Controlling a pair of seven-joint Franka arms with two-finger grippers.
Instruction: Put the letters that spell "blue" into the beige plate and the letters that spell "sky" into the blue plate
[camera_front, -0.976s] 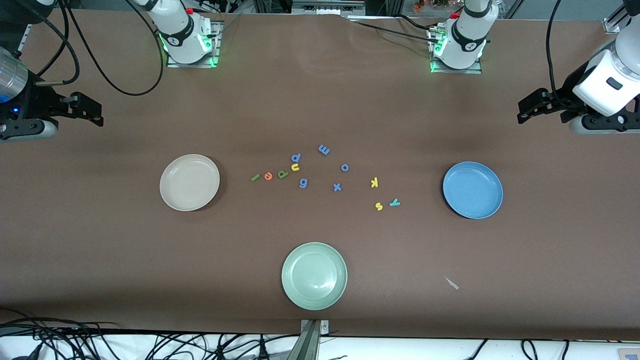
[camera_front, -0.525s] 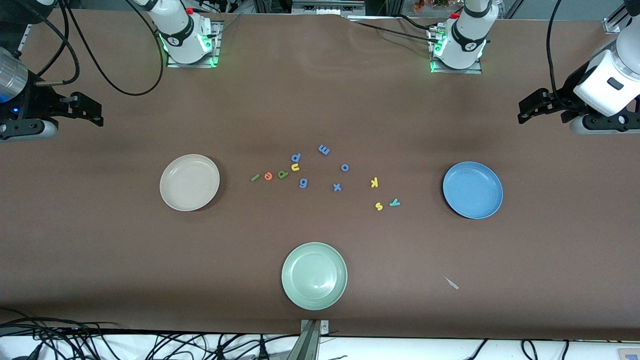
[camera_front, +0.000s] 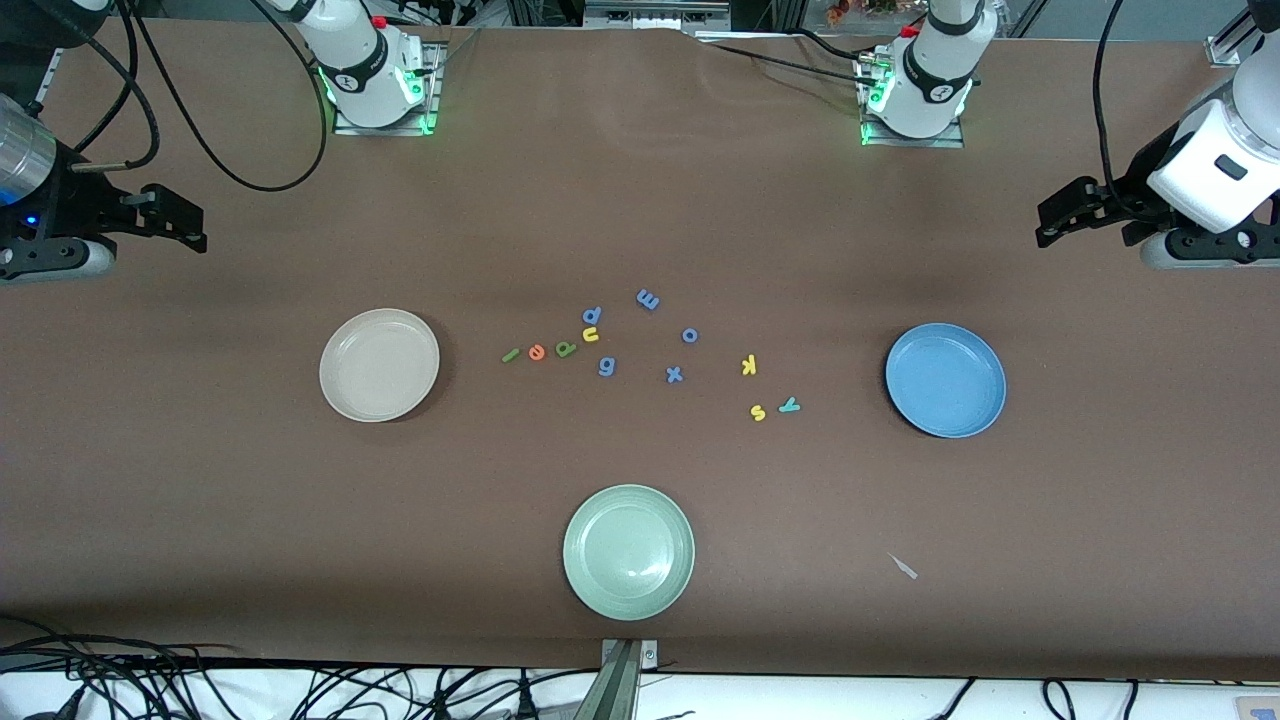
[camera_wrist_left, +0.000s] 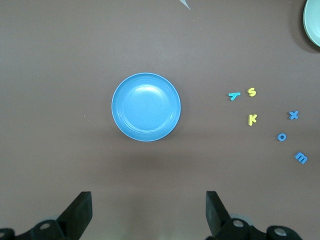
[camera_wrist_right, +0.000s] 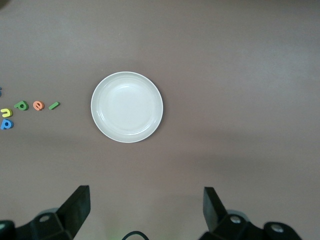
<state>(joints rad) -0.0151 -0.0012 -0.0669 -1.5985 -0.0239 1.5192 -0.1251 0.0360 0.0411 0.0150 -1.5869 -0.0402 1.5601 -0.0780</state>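
The beige plate (camera_front: 379, 364) lies empty toward the right arm's end, the blue plate (camera_front: 945, 380) empty toward the left arm's end. Between them lie the green l (camera_front: 511, 354), orange e (camera_front: 537, 351), green b (camera_front: 566, 349) and yellow u (camera_front: 590, 335) in a row near the beige plate. Closer to the blue plate are the yellow k (camera_front: 749, 365), yellow s (camera_front: 758, 412) and teal y (camera_front: 789, 405). My left gripper (camera_wrist_left: 148, 210) hangs open high above the table beside the blue plate (camera_wrist_left: 146, 107). My right gripper (camera_wrist_right: 147, 207) hangs open likewise beside the beige plate (camera_wrist_right: 127, 107).
Blue letters p (camera_front: 592, 315), m (camera_front: 648, 298), o (camera_front: 690, 335), g (camera_front: 606, 366) and x (camera_front: 675, 374) are scattered among the others. A pale green plate (camera_front: 628, 551) sits nearest the front camera. A small grey scrap (camera_front: 904, 567) lies on the brown table.
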